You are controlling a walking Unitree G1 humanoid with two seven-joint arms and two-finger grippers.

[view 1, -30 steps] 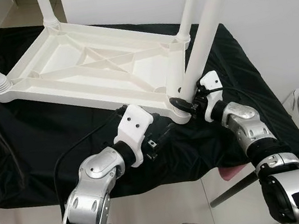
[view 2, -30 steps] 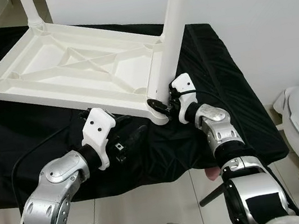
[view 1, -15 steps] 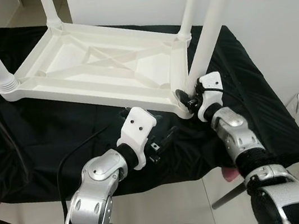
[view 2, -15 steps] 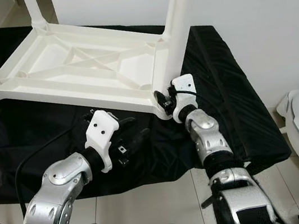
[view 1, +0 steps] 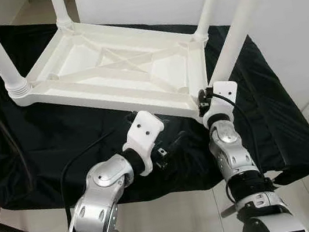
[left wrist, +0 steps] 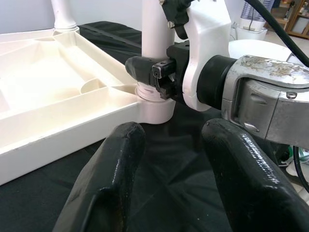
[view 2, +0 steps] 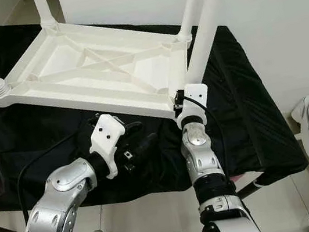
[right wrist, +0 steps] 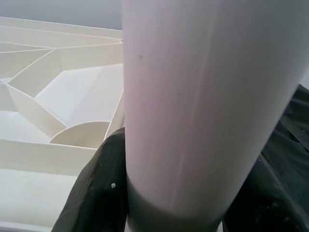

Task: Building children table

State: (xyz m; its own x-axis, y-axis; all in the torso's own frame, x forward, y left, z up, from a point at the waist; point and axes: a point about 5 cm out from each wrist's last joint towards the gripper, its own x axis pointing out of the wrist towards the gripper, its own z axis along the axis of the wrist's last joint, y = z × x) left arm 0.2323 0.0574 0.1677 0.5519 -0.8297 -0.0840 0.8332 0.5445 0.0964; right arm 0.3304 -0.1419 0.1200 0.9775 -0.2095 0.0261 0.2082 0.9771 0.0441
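Upturned white children's table on black-draped desk, right hand pinching the near-corner table leg at its base, left hand spread just beside the table's edge

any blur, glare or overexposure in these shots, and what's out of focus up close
Left eye view: sharp and evenly lit, though the white table top runs bright against the black cloth. Left wrist view: the left gripper is soft up close. Right wrist view: the table leg, clamped by the right gripper, looks pale and featureless.
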